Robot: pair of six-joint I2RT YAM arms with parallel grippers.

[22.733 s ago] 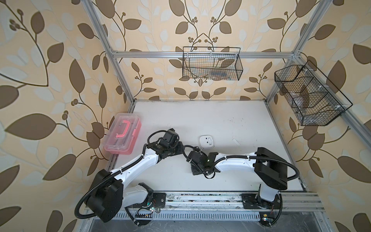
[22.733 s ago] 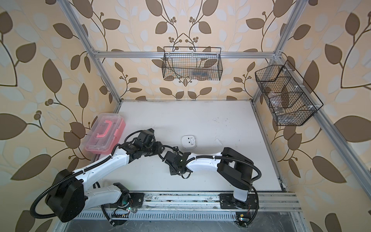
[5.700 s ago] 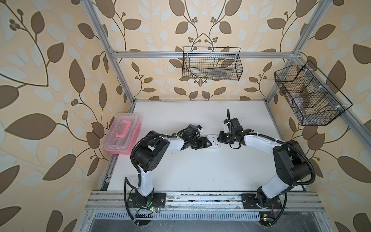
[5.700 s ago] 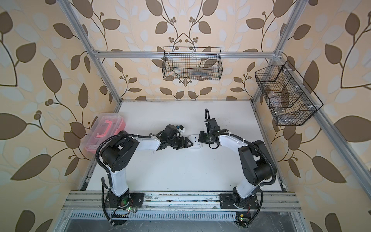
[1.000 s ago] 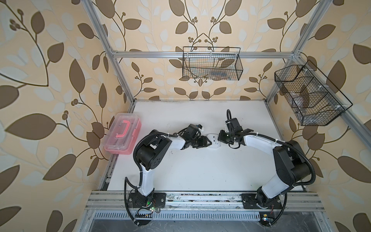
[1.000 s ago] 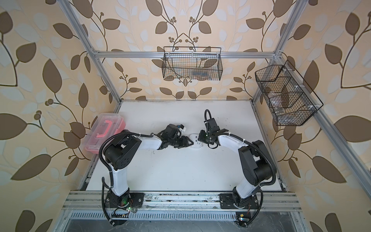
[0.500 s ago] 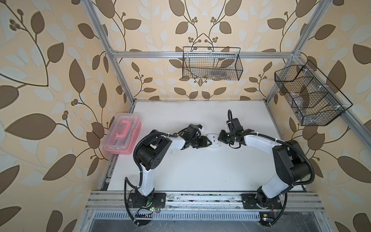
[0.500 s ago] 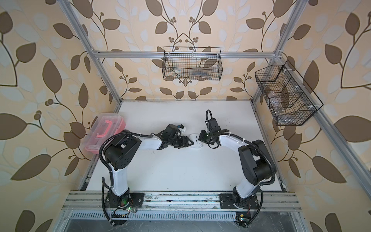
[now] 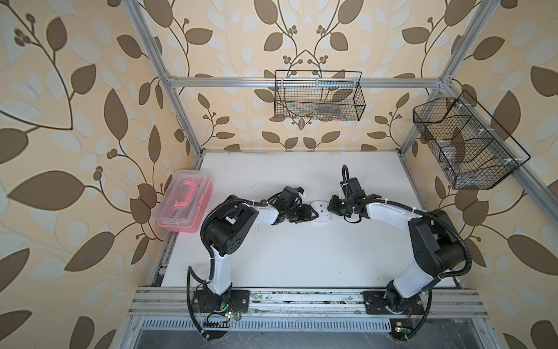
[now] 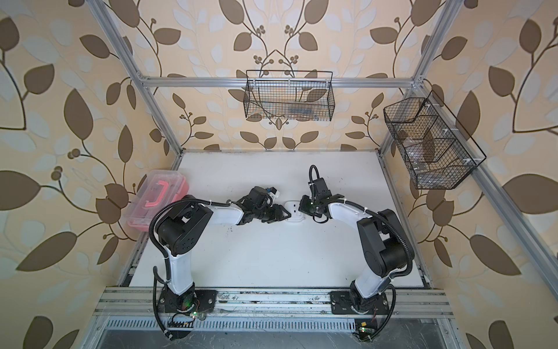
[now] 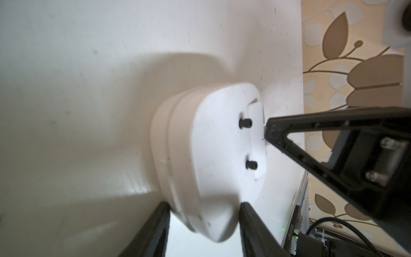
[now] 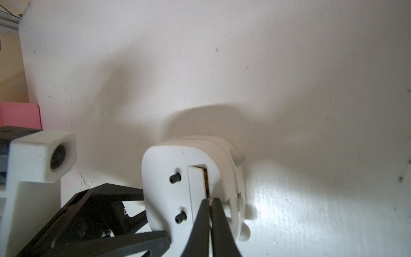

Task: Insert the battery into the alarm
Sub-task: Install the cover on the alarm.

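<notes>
The white alarm (image 9: 321,208) (image 10: 294,211) stands on edge mid-table with its plain back (image 11: 211,155) showing two black screws. My left gripper (image 9: 314,213) (image 11: 203,207) is shut on its rim, one finger on each face. From the opposite side my right gripper (image 9: 330,208) (image 12: 209,200) has its fingertips almost together, pressed at the edge of the narrow cover (image 12: 195,184) on the alarm's back (image 12: 164,173). Nothing shows between them. The battery is hidden; only a thin dark-gold strip shows in the slot beside the cover.
A clear box with a pink handle (image 9: 184,208) sits at the table's left edge. Two black wire baskets hang on the back wall (image 9: 318,96) and the right wall (image 9: 465,145). The white table (image 9: 302,256) stretches toward the front rail.
Over the last second both arms and the alarm stay almost still. Much earlier the alarm lay flat and my right gripper was nearer the front.
</notes>
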